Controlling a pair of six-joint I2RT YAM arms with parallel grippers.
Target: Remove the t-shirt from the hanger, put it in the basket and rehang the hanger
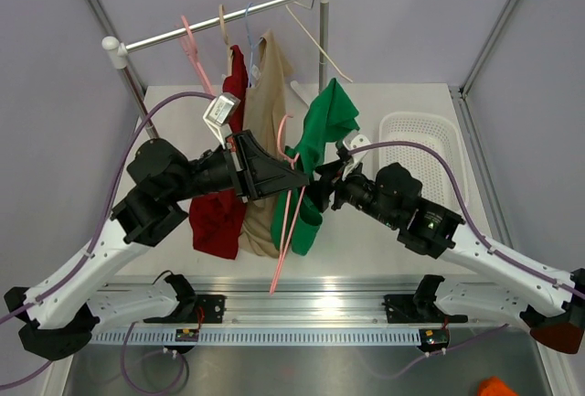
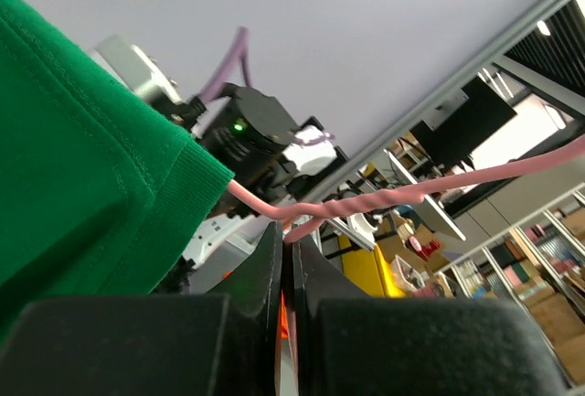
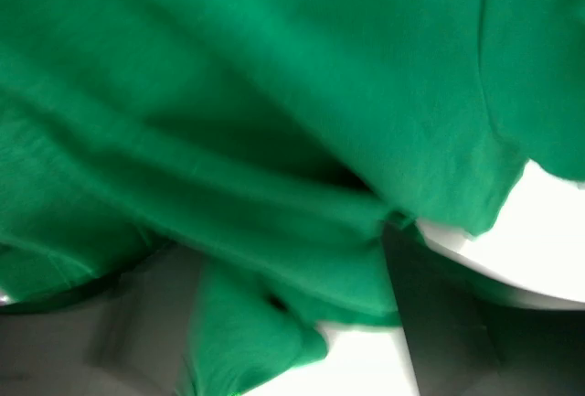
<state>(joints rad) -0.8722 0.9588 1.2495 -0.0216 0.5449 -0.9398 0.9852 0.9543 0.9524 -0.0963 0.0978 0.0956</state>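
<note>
Mid-removal, our left tool (image 2: 285,240) clamps the pink hanger (image 2: 384,198), we cannot tell how our right tool (image 1: 327,190) stands in the green t-shirt (image 1: 324,126), which likely needs pulling clear next.

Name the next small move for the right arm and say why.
Probably close the right gripper on the green t-shirt and draw the cloth away from the hanger. The left gripper is clamped on the pink hanger, one hanger arm runs into the shirt, and green cloth fills the right wrist view.
</note>
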